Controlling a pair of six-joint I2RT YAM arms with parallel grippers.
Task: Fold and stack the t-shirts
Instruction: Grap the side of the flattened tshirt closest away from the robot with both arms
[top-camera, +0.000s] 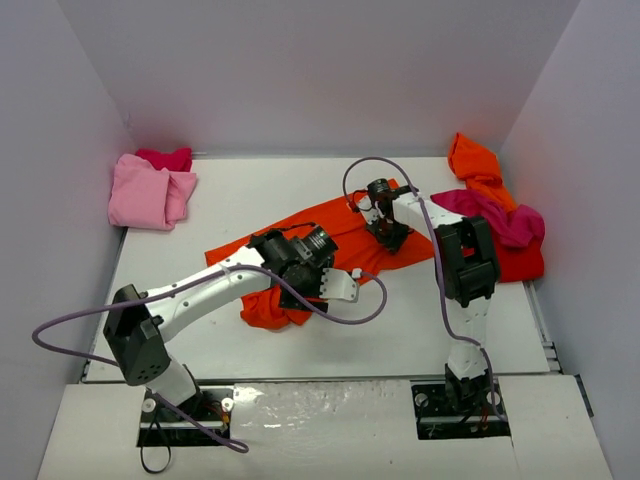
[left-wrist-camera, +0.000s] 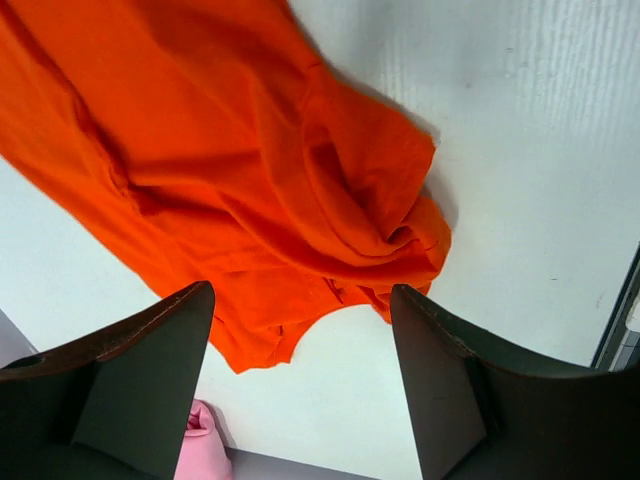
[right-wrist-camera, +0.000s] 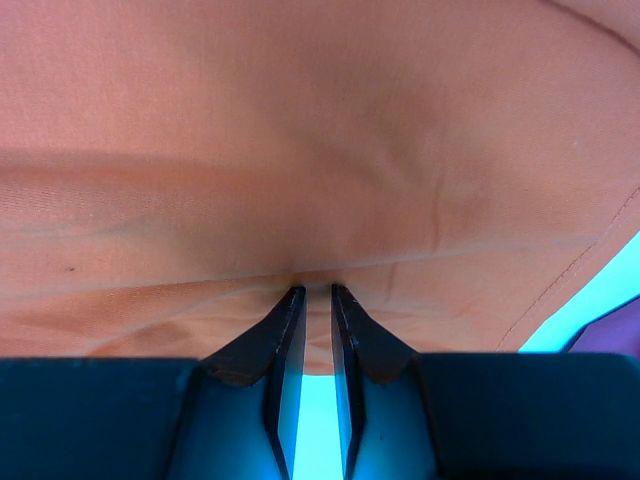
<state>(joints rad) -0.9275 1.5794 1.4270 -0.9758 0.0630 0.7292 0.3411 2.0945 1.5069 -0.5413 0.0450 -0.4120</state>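
While your right gripper (top-camera: 388, 236) rests slightly open on the far end of the orange shirt (top-camera: 335, 215) in the middle of the tabletop (top-camera: 250, 200), your left gripper (left-wrist-camera: 300, 300) hangs spread wide over the bunched near end, holding nothing. Drop the left onto a single layer there, not the whole wad, then pull both ends apart so it lies flat before folding. The pink pile (top-camera: 150, 190) sits at the far-left corner.

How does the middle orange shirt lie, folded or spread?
Neither neatly: the orange shirt lies stretched out, rumpled, bunched at its near end.
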